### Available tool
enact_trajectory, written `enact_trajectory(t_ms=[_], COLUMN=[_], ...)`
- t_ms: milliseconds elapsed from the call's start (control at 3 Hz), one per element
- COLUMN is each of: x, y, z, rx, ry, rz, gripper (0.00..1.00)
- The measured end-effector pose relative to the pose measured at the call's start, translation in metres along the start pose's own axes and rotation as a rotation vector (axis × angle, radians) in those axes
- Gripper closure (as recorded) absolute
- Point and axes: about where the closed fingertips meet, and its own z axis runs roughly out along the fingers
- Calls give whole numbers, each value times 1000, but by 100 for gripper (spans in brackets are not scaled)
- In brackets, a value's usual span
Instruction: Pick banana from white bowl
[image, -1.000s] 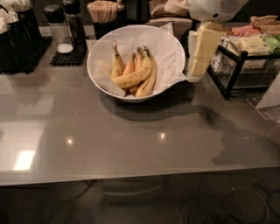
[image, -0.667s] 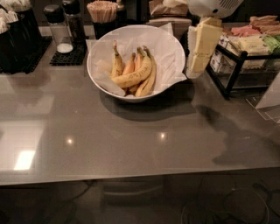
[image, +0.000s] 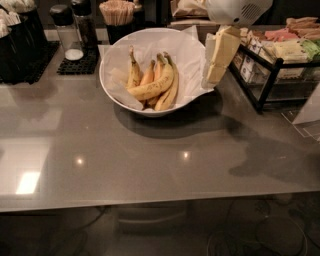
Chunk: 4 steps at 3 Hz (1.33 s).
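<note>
Hand (image: 216, 74) (grip unclear) hangs right of banana (image: 152, 88) in white bowl (image: 150, 112)

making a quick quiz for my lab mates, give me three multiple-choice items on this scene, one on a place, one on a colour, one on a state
1. Where is the gripper?
A. over the near edge of the counter
B. between the white bowl and the black rack
C. down inside the bowl

2. What colour is the counter?
A. grey
B. red
C. green

3. Where is the speckled banana?
A. in the gripper
B. on the counter
C. lying in the white bowl

Answers:
1 B, it hangs just off the bowl's rim on the rack side.
2 A, the glossy top is grey.
3 C, it rests across the other bananas on the paper lining.
</note>
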Motion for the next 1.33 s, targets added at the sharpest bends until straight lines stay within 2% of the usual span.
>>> enact_trajectory(t_ms=[333, 667, 1000, 1333], x=[-4, -1, -2, -2], y=[-27, -32, -32, -32], z=[47, 56, 55, 55], rx=[-62, -63, -63, -63], ry=[-110, -120, -119, -120], rz=[-36, -30, -30, -30], gripper=[0, 14, 21, 22])
